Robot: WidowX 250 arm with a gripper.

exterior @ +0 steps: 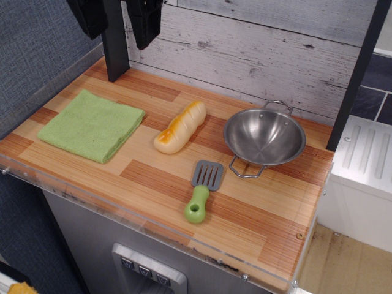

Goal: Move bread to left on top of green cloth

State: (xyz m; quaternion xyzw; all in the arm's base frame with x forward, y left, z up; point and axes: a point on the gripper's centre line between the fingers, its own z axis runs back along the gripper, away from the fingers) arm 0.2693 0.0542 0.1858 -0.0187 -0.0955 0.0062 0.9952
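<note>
**Bread waits beside the cloth, arm high above**

Only one view is given, looking down on the worktop [257, 214] from the front.

The bread [180, 127] lies tilted near the middle of the worktop, just right of the cloth [92, 125] and apart from it by a strip of bare wood. Nothing rests on the cloth. The gripper [119, 18] hangs at the top left edge, well above the cloth and holding nothing; its two dark fingers [144, 21] look spread with a gap between them, though the frame cuts them off.

What could go wrong, as I judge it — the loaf is glossy and rounded, so a pinch off its middle could let it squirt out or roll. It lies on a slant, so fingers not turned across it may only nudge it toward the bowl [264, 136] or spatula [203, 191]. A low carry could drag the cloth's near edge and rumple it — and a release at its rim could let the bread roll back off.

Count: one bread, one cloth, one bowl, one spatula, one gripper.
</note>
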